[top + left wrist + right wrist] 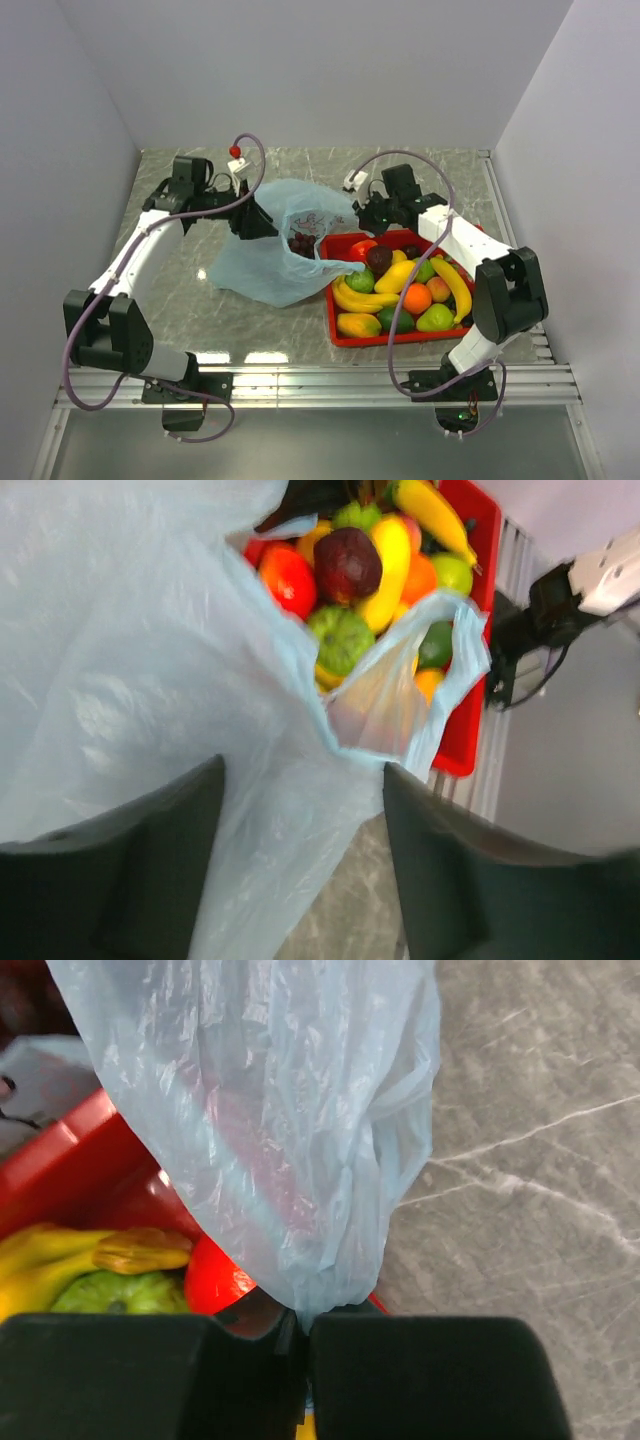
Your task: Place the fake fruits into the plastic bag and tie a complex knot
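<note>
Plastic bag (pixel 262 262) lies on the grey marbled bench (pixel 180 270), left of the red tray (pixel 341 339), mouth open toward the tray. One bag edge is draped over the tray's left rim. A dark purple bunch (pixel 300 243) shows inside the bag mouth.

The rest of the fake fruits (pixel 400 285) sit piled in the tray: bananas (pixel 362 298), an orange one, green ones, a red one, a dark maroon one on top.

Left claw (pixel 255 222) is at the bag's back-left edge. In the left wrist view its fingers (pixel 120 870) stand well apart, with loose bag film hanging between them, not pinched (jaws half wide).

Right claw (pixel 300 1335) is at the back-left corner of the tray, over the bag's far rim. In the right wrist view its jaws are closed tight on a gathered fold of the light-blue film, which fans out away from the pinch. Red tray wall, a banana tip, a green fruit and a red fruit show past the film.
</note>
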